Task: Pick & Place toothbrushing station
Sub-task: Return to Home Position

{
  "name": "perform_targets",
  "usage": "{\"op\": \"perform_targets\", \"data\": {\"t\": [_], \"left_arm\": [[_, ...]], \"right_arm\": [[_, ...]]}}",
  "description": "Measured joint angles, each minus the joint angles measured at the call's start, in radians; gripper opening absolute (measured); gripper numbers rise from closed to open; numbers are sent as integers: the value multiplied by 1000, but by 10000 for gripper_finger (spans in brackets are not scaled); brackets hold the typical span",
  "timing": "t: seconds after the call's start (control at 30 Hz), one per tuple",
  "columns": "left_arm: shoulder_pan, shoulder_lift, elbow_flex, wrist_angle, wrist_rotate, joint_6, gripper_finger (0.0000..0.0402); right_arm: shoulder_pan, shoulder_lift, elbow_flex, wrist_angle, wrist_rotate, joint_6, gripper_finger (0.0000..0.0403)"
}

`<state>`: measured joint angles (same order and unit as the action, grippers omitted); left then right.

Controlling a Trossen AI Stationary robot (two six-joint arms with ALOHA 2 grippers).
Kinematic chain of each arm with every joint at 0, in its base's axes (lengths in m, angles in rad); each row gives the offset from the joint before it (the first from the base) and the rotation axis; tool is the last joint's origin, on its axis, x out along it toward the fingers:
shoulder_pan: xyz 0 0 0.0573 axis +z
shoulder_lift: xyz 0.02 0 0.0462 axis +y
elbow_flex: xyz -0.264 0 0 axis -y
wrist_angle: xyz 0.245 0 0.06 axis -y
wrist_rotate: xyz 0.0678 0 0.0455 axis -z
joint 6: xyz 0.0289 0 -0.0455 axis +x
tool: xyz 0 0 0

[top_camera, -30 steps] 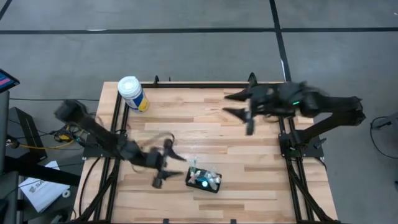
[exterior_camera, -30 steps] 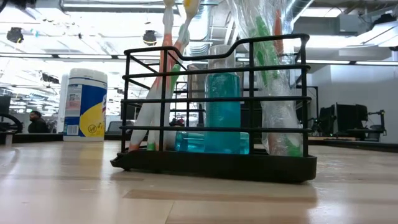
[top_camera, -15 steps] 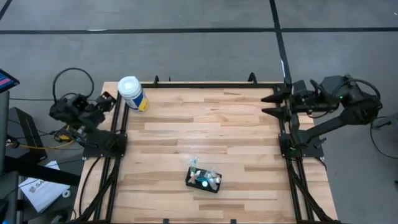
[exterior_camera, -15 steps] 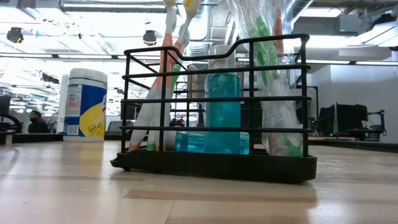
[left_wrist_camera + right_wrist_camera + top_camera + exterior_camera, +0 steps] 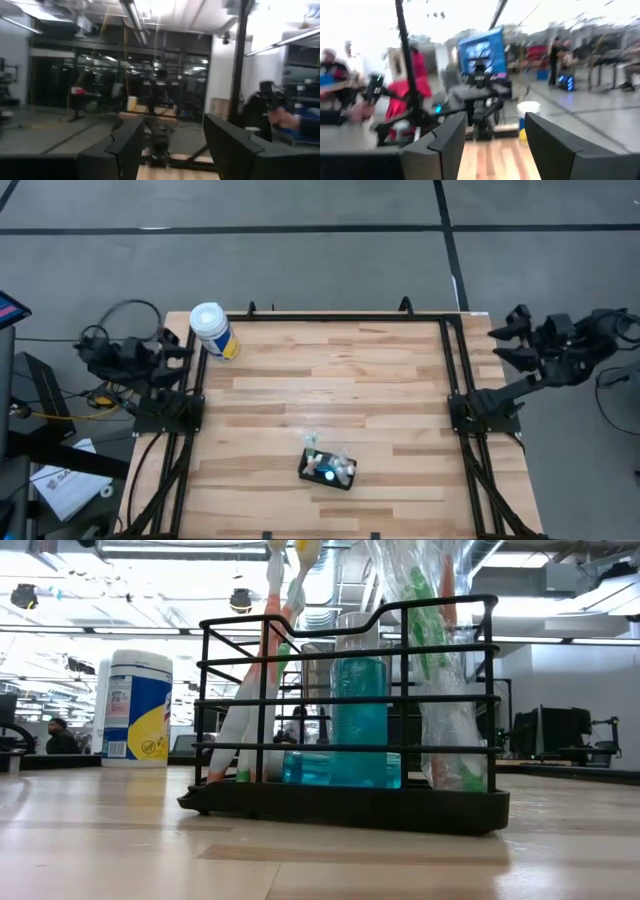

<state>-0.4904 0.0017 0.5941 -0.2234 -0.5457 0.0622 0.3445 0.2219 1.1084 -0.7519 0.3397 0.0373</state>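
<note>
The toothbrushing station (image 5: 345, 790) stands near the front edge of the surface (image 5: 400, 410). Only the low view makes out its toothbrushes (image 5: 270, 660) and blue bottle (image 5: 358, 720). Farther back, the left hand (image 5: 172, 346) and right hand (image 5: 508, 338) hang off opposite sides, and the wrist views show both about half open and empty. A canister (image 5: 213, 330) stands at the far left corner.

text: none legible | canister (image 5: 137, 708) label: blue and yellow print, too small to read | floor sheet (image 5: 62, 485) beside the table: dark print (blurred, no letters made out)
</note>
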Motion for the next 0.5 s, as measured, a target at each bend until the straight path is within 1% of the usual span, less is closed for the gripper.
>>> {"op": "perform_targets", "data": {"t": [0.03, 0.1, 0.13, 0.17, 0.2, 0.23, 0.27, 0.33, 0.37, 0.4, 0.43, 0.47, 0.5], "left_arm": [[0, 0, 16, -19, -13, 10, 197], [0, 0, 21, -54, -72, 29, 198], [0, 0, 21, -60, -73, 33, 198], [0, 0, 25, -53, -66, 35, 198], [0, 0, 29, -39, -51, 34, 198], [0, 0, 30, -26, -47, 31, 197], [0, 0, 24, -23, -44, 19, 197], [0, 0, 4, -13, -34, 10, 196], [0, 0, -7, -1, -27, 8, 196], [0, 0, -23, 24, -17, 0, 196], [0, 0, -48, 45, -20, -9, 196], [1, -1, -79, 47, -50, -11, 196], [1, -1, -117, 68, -78, -13, 196]], "right_arm": [[-15, -58, -38, 9, 1, -4, 194], [-49, -176, -124, 30, -9, -14, 194], [-71, -219, -165, 30, -30, -20, 194], [-90, -215, -192, 72, -48, -22, 194], [-111, -212, -191, 55, -61, -17, 195], [-140, -212, -191, -33, -69, -11, 196], [-164, -204, -186, -53, -77, -10, 197], [-195, -188, -204, 61, -76, 9, 198], [-210, -207, -229, 64, -89, 19, 199], [-226, -216, -264, 59, -120, 16, 199], [-243, -213, -299, 142, -162, 9, 199], [-259, -212, -321, 192, -199, 12, 198], [-272, -216, -353, 219, -208, 20, 197]]}}
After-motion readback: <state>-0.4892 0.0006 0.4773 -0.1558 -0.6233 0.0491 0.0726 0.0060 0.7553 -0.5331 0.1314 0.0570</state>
